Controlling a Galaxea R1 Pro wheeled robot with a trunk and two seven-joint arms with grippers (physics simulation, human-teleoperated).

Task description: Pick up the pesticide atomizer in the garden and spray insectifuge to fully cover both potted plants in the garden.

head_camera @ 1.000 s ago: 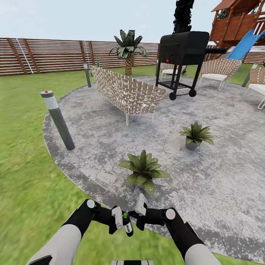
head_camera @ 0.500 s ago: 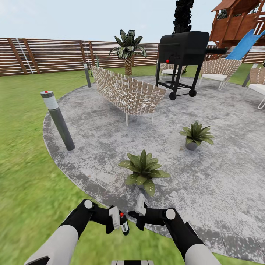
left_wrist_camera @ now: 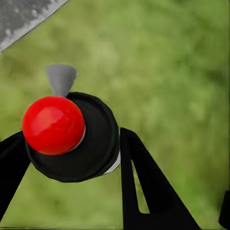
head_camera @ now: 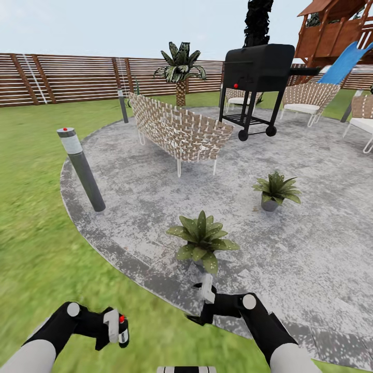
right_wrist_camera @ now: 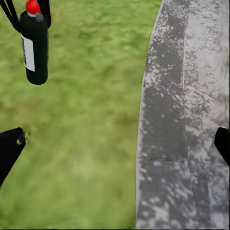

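Atomizer (head_camera: 123,330), a slim dark bottle with a white label and a red spot on top, hangs upright in the left gripper (head_camera: 115,327), low at the left of the head view and over the lawn (head_camera: 36,248). The left fingers are closed on it; in the left wrist view its round black top with the red spot (left_wrist_camera: 53,125) sits between the dark fingers (left_wrist_camera: 143,187), with blurred grass below. In the right wrist view the atomizer (right_wrist_camera: 34,45) hangs above the grass, well clear of the patio's (right_wrist_camera: 187,120) curved edge. The right gripper (head_camera: 206,298) hovers empty at that edge of the patio (head_camera: 155,197), its fingers spread wide, with the two dark tips far apart at the sides of the right wrist view. Just beyond it stands the nearer plant (head_camera: 202,240) on the paving; the second plant (head_camera: 276,190) stands farther back and to the right. A grey bollard lamp (head_camera: 81,168) stands at the patio's left rim, a woven bench (head_camera: 178,130) and a black grill (head_camera: 258,77) behind, and a slatted fence (head_camera: 67,77) at the back.
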